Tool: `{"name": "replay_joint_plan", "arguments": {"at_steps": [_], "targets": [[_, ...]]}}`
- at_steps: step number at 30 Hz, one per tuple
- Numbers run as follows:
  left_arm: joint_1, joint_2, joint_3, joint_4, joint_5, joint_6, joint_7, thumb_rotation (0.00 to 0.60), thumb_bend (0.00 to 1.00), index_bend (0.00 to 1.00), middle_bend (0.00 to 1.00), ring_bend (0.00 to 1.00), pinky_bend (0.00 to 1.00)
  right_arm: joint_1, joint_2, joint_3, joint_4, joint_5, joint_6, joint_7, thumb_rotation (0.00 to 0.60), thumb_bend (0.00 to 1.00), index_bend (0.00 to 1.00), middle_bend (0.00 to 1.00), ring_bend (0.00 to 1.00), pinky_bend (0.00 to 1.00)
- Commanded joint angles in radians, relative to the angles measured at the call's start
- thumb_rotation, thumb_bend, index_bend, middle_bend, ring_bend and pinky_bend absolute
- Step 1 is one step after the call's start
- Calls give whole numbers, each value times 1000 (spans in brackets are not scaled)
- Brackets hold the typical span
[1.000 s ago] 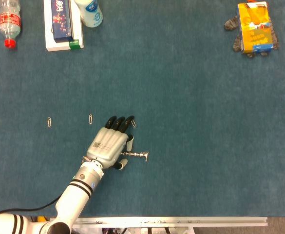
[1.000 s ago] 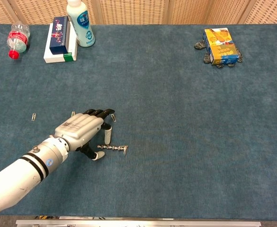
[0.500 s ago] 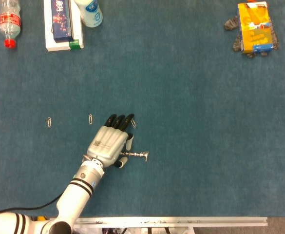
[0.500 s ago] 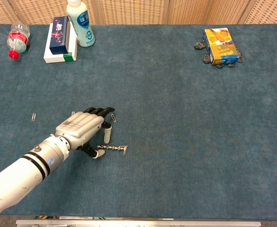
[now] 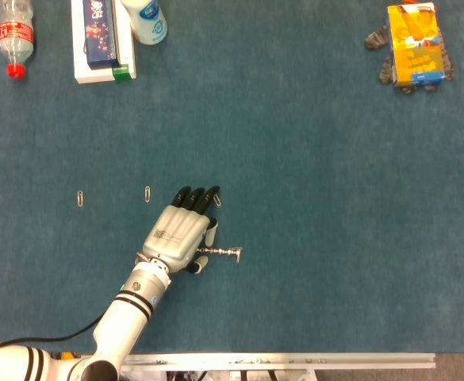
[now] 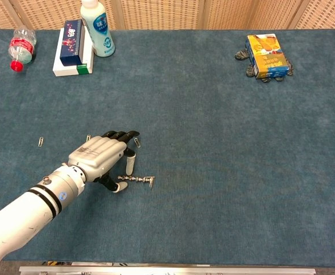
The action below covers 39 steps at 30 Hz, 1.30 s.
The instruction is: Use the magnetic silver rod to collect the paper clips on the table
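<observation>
The silver rod lies flat on the blue cloth, also seen in the chest view as the silver rod. My left hand hovers palm down just left of it, fingers stretched out; the rod's left end sits between the thumb and one bent finger, and no grip shows. Chest view shows the same left hand. Three paper clips lie nearby: one clip by the fingertips, a second clip left of the hand, a third clip further left. My right hand is out of sight.
At the far left are a clear bottle with a red cap, a white and blue box and a white bottle. A yellow box lies at the far right. The table's front edge runs close below.
The left hand has shifted very slightly; the rod and the clips lie where they were.
</observation>
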Motion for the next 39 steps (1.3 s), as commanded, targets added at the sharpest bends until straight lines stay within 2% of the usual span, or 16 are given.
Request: {"name": "replay_joint_plan", "arguments": {"at_steps": [1, 20, 39], "targets": [[-1, -1, -1, 1, -3, 0, 0, 600, 248, 513, 19, 0, 0, 0, -1, 0, 1, 0, 0, 0, 600, 369, 241, 156, 0, 9], [-6, -9, -2, 6, -18, 4, 3, 600, 248, 551, 19, 0, 0, -1, -4, 0, 7, -1, 1, 7, 600, 369, 241, 156, 0, 9], [-31, 13, -6, -15, -63, -13, 17, 600, 280, 529, 19, 0, 0, 2, -10, -2, 13, -5, -4, 9, 600, 369, 241, 156, 0, 9]]}}
